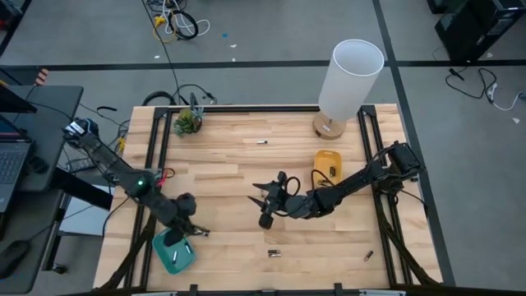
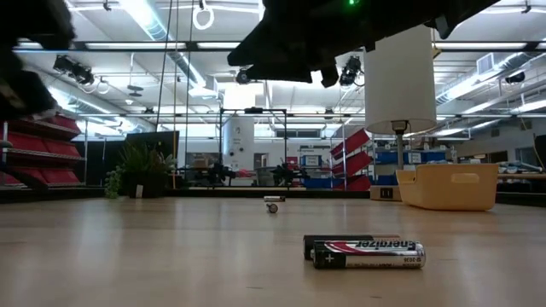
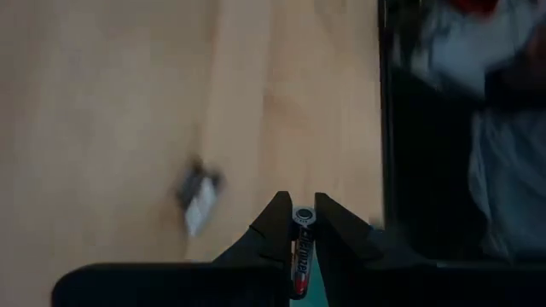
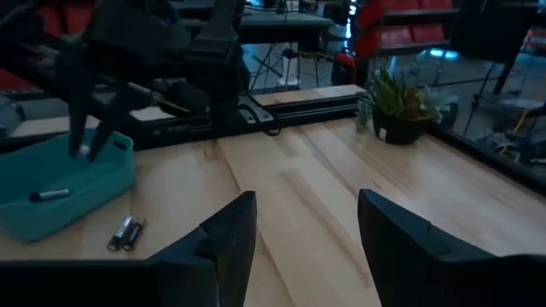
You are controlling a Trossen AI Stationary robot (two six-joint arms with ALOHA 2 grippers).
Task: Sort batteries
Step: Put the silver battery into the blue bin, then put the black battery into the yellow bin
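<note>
Left gripper (image 3: 303, 223) pinches a battery (image 3: 300, 247) beside the teal tray (image 1: 174, 252); the right gripper (image 4: 303, 226), fingers spread, hovers mid-bench. Other batteries (image 1: 274, 254) lie scattered. A tilted release could bounce the cell off the tray's rim.

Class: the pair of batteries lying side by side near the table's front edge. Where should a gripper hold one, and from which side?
The battery pair lies flat, touching. Come from above and probably grip one across its ends, since its neighbour blocks one long side. The open right gripper is nearest.
</note>
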